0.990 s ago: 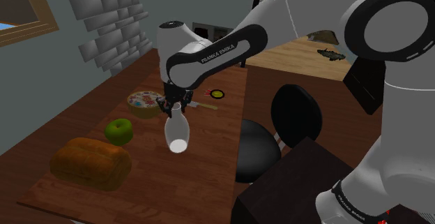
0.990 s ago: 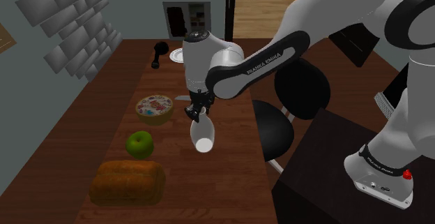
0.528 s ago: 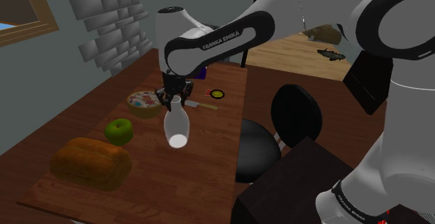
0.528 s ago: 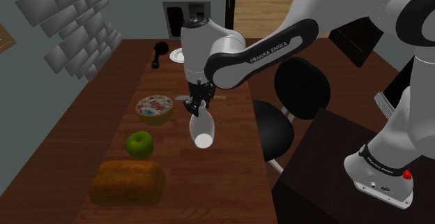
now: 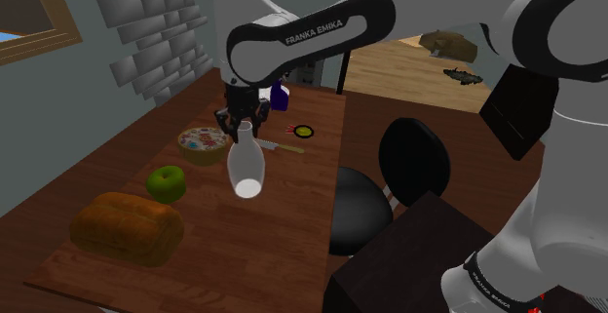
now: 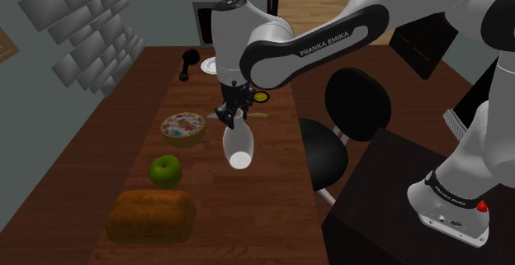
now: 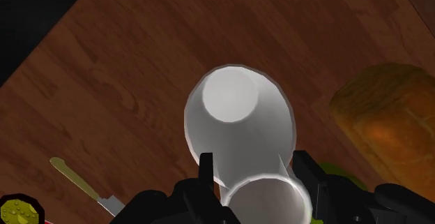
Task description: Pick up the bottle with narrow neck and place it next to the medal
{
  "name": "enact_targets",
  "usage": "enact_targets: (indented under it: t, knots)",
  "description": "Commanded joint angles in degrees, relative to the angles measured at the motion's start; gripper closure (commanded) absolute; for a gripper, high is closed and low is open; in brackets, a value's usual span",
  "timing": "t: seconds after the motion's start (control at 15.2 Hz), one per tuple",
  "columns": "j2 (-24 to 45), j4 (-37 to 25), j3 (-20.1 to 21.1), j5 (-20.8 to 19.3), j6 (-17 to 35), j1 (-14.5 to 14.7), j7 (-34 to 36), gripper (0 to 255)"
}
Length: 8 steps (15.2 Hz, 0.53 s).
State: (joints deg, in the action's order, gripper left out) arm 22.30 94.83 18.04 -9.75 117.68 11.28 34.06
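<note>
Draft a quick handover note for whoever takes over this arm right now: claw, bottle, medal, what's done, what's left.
Claw: shut on the neck of the white bottle.
Bottle: lifted off the wooden table, hanging tilted with its base lowest.
Medal: lying flat on the table, beyond the bottle and toward the shoulder view's right.
Done: the pickup.
Left: carry the bottle over to the medal, set it down beside it, open the claw.

Bare tabletop point(image 5: 285, 225) lies below the bottle point(image 5: 246, 167); round box point(image 5: 202, 143), apple point(image 5: 166, 181), loaf point(image 5: 127, 228) stand beside.
</note>
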Motion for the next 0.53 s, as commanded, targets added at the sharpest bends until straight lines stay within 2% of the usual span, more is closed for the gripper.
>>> enact_targets:
  t: [0.0,0.46]
  knots:
    - [-0.47,-1.02,0.09,0.24,-1.44,-0.06,-0.26,255]
    - [-1.78,-4.59,0.37,0.89,-6.25,-0.06,-0.82,255]
